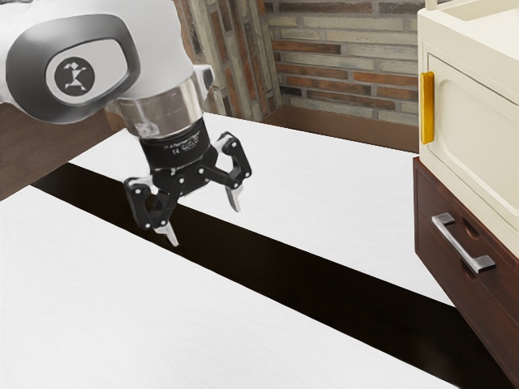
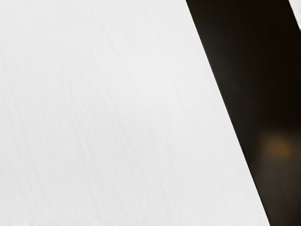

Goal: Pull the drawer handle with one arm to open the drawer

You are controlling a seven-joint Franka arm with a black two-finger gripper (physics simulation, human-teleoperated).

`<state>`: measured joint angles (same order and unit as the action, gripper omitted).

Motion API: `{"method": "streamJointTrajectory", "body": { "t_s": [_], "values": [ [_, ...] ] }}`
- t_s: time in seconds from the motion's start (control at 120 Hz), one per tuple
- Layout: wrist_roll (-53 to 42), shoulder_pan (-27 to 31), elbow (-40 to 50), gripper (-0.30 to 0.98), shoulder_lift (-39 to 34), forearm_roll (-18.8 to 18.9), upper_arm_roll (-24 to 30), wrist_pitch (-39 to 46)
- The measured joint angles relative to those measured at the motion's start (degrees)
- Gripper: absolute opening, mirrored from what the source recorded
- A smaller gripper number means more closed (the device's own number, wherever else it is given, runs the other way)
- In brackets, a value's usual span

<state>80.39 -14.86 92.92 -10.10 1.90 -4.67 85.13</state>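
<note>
A white table is spreading beneath everything, with a dark strip crossing it from ten o'clock to four o'clock in the exterior view. At one o'clock, a brick wall is closing off the background. Your arm is coming in from ten o'clock, while a cream cabinet is standing between two and three. Beneath its cream part, the brown drawer is sitting between three and four o'clock, looking closed. Your gripper is hanging just off centre toward eight o'clock, fingers spread wide and holding nothing. The silver handle is waiting just past three o'clock, well apart from them. You're dealing with the approach, by the look of it; the next move is calling for a swing toward three o'clock, lining the fingers up to straddle the bar before closing and pulling. Don't be going for the yellow grip above it. On the arm's joint, a round emblem is showing a stylised figure. Small white print is running round the gripper's black collar, its CE mark standing out, the rest being too small to read.
</note>
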Motion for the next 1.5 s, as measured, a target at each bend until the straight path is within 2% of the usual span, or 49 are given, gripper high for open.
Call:
{"method": "streamJointTrajectory", "body": {
  "t_s": [0.092,0.175,0.258,0.4,0.475,0.742,1.5],
  "values": [
    [2.2,-0.4,1.8,0.69,1.0,0.1,0.0,2.5],
    [3.9,-1.5,1.1,0.69,6.1,-0.7,0.0,5.7],
    [5.5,-2.4,-2.6,0.69,10.3,-1.2,-0.2,7.9],
    [7.4,-2.7,-17.1,0.69,22.6,-2.0,0.7,10.3],
    [8.2,-3.0,-18.7,0.69,25.5,-3.2,0.8,12.6],
    [10.2,-6.5,-17.7,0.69,27.6,-4.5,2.4,19.8],
    [11.8,-5.7,-20.1,0.68,32.9,-4.5,6.5,27.2]
  ]
}}
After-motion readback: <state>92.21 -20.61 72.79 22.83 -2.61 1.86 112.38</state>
